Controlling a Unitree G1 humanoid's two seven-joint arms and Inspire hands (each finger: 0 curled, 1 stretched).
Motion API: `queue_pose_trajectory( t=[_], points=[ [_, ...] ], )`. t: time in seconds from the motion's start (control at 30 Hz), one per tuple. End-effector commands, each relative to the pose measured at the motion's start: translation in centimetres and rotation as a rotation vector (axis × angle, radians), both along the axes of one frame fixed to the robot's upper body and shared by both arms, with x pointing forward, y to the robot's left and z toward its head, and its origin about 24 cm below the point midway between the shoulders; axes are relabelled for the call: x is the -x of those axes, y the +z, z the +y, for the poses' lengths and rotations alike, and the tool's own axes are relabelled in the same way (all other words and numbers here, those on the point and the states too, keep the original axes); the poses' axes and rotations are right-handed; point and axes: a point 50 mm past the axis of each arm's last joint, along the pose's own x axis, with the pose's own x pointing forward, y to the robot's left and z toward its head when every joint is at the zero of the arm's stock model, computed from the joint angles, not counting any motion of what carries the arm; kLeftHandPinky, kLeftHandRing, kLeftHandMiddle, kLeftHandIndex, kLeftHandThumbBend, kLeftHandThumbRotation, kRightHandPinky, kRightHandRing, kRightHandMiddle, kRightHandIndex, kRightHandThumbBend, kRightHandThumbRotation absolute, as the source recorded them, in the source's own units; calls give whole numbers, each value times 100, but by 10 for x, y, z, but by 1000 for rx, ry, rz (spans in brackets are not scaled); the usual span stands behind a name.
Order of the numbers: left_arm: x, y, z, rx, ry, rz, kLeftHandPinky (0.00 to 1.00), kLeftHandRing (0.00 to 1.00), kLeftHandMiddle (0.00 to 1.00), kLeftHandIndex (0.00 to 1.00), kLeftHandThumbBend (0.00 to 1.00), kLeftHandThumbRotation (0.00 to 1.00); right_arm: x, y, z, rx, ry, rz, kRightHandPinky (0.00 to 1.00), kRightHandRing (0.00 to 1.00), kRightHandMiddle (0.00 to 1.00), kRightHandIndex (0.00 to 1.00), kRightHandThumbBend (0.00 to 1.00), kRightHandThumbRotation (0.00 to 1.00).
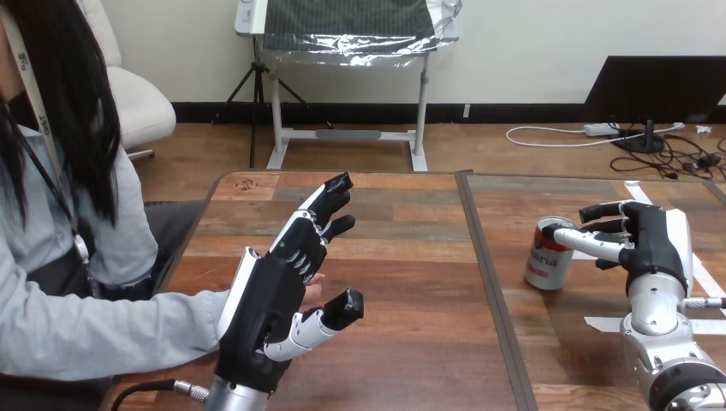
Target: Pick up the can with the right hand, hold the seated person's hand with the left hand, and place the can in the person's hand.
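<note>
Grasp step: right hand, fingers partly closed, touches the upright red-and-white metal can on the brown wooden table. Left hand, fingers straight, lies over the person's hand. Next, probably: open the right hand.

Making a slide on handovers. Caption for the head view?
Robot's left hand open over the person's hand, right hand at the red-and-white metal can on the wooden table.

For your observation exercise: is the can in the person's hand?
No: the can stands on the table by the right hand, apart from the person's hand.
</note>
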Motion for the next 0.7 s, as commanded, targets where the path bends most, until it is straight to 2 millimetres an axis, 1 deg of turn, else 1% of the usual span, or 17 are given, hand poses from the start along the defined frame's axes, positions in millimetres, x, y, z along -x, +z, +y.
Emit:
queue_pose_trajectory(
  t=[0.0,0.67],
  points=[
    [-12,14,-2,3,-5,-70,87,94,94,89,100,62,-15,20,13,-16,49,-115,37,43,49,51,81,0],
    [-12,15,-2,3,-1,-70,87,93,94,89,100,62,-17,23,20,18,83,-130,37,43,48,52,81,0]
  ],
)
